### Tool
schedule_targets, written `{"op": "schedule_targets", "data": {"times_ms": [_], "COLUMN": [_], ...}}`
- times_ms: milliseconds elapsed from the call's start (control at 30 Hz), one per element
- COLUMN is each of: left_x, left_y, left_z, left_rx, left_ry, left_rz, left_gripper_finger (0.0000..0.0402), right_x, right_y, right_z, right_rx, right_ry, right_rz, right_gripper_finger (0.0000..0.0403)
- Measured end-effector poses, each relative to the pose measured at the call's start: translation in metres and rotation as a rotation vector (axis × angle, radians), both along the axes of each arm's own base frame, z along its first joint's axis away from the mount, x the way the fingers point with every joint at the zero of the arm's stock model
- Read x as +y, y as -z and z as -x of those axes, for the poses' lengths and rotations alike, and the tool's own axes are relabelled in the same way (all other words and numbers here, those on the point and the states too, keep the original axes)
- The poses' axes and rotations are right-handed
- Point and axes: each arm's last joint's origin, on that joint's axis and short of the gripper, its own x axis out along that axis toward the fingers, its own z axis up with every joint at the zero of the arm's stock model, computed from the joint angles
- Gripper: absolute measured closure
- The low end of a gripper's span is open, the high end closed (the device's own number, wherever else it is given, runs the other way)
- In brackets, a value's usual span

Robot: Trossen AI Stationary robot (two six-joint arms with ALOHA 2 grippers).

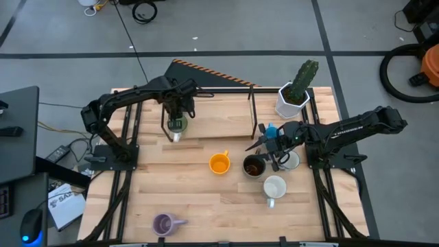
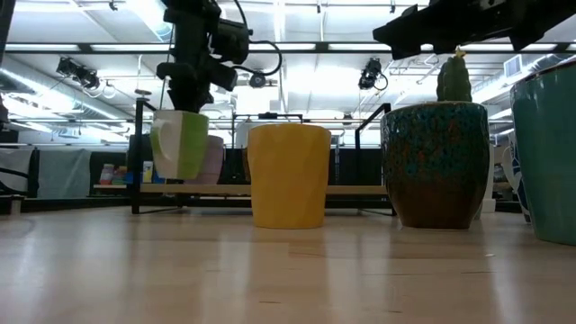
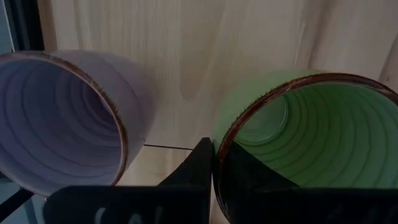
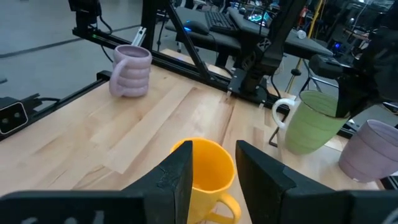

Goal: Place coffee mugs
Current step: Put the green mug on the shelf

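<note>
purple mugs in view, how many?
2. The front purple mug stands alone near the table's front edge. The back purple mug sits right beside the green mug, whose rim the left gripper grips. None seem hidden.

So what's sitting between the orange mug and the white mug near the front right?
In the high view the dark brown mug sits between the orange mug and the white mug, slightly rearward of the line joining them.

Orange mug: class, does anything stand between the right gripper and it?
Nothing visible does. The right gripper, fingers apart and empty, looks straight at the orange mug across bare table; the dark brown mug sits beside the gripper, not between.
</note>
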Motion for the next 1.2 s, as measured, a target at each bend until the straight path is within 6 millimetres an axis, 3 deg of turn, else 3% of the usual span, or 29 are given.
{"op": "schedule_targets", "data": {"times_ms": [833,1200], "left_x": [0.011,0.013], "left_y": [0.012,0.012], "left_z": [-0.004,-0.004], "left_rx": [0.039,0.062], "left_ry": [-0.026,-0.041], "left_rz": [-0.004,-0.069], "left_gripper_finger": [0.0375,0.0298], "right_x": [0.001,0.001], "right_y": [0.000,0.000], "right_z": [0.000,0.000], "right_rx": [0.002,0.002], "right_ry": [-0.003,-0.007], "right_rz": [-0.004,-0.005], "right_gripper_finger": [0.0276,0.0276]}}
